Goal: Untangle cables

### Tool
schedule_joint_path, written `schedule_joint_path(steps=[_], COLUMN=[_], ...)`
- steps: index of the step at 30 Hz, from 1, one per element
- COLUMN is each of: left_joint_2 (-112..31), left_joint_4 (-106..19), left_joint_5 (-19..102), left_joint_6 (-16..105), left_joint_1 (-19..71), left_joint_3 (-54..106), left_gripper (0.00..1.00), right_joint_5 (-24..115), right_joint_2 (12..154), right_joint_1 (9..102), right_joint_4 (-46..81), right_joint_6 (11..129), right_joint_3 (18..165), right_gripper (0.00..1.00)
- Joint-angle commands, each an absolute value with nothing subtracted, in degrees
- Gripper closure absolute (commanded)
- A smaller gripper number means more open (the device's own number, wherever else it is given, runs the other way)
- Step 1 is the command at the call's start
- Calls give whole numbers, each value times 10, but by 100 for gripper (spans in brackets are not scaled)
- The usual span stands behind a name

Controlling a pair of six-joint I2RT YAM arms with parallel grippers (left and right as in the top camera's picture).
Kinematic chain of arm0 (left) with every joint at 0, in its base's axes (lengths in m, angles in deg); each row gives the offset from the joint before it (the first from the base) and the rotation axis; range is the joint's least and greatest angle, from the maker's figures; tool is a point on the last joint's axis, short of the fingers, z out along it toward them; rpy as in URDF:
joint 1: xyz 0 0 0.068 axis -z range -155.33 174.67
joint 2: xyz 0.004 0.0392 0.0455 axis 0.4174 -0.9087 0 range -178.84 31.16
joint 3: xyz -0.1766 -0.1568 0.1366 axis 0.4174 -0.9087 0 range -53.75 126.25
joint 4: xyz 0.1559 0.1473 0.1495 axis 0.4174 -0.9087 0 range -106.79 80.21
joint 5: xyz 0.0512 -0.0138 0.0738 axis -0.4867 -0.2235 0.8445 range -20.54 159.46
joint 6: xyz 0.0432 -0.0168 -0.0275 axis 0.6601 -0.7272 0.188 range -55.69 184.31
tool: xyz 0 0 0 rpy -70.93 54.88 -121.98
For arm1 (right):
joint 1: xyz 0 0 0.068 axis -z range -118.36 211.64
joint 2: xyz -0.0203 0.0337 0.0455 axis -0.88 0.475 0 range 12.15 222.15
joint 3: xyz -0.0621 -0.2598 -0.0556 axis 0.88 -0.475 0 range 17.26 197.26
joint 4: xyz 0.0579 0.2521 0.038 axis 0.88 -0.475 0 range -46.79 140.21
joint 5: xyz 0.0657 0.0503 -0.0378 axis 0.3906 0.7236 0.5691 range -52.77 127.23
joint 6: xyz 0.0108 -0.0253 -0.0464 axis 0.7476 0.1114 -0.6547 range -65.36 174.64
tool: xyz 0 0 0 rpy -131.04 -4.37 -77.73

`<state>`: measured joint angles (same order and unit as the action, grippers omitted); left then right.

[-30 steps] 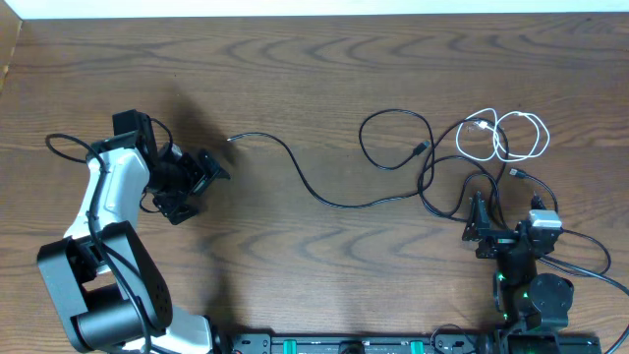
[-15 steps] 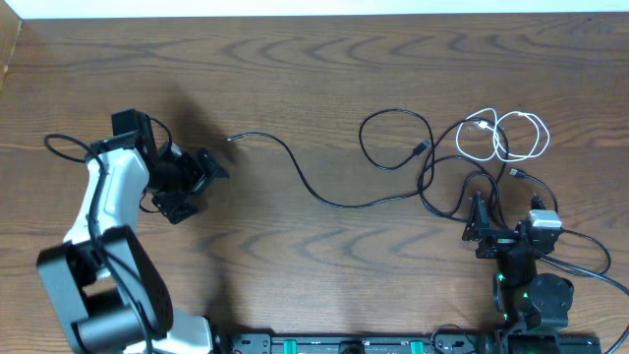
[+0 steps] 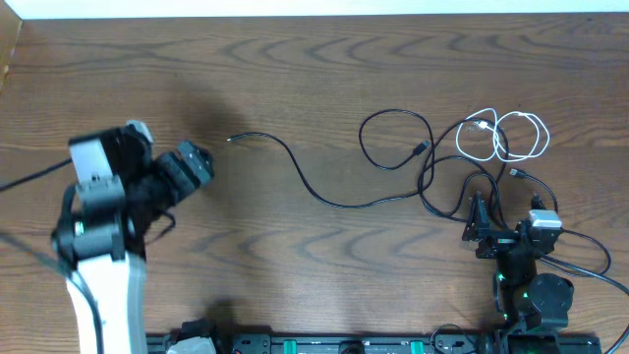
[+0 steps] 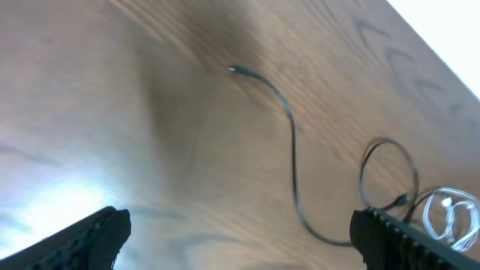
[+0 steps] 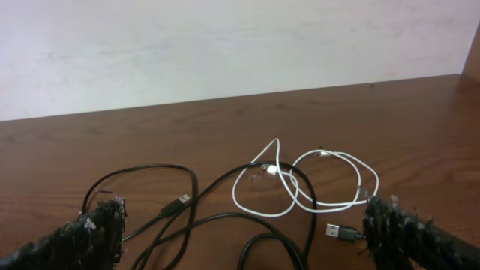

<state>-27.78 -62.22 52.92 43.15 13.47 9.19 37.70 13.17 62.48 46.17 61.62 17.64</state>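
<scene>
A long black cable [image 3: 339, 205] runs from a free end at mid-left to the tangle at the right. There a black loop [image 3: 393, 111], more black cords and a coiled white cable [image 3: 499, 138] overlap. My left gripper [image 3: 192, 165] is open and empty, raised left of the long cable's end, which shows in the left wrist view [image 4: 289, 127]. My right gripper [image 3: 482, 226] is open and empty, raised at the near side of the tangle. The right wrist view shows the white cable [image 5: 266, 214], a black USB plug [image 5: 341, 232] and black cords between my fingers [image 5: 247, 240].
The brown wooden table [image 3: 314, 69] ends at a white wall along the back. The arm bases and a black rail [image 3: 344, 344] line the front edge. The thicker black wires [image 3: 590, 251] of the right arm trail at the far right.
My left arm has risen almost straight up, blurred by motion, and its gripper has shifted slightly left. The cables and the right arm have not moved.
</scene>
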Motion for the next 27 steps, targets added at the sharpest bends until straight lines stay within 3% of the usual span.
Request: schedule_joint_path(steps=[1, 14, 27], left_joint_2=[-215, 65, 304], left_joint_4=[-649, -648, -438], left_joint_5=[626, 676, 687], left_joint_6=[433, 432, 433], left_joint_1=[170, 201, 221], left_joint_3=[87, -90, -232], left_gripper=[2, 2, 2], right_joint_5=[380, 380, 380], right_joint_2=[131, 131, 131], right_joint_1=[628, 628, 628], right_joint_4=[459, 459, 459], right_joint_6=[618, 618, 618], right_joint_3=[176, 176, 176], right_gripper=[1, 1, 1])
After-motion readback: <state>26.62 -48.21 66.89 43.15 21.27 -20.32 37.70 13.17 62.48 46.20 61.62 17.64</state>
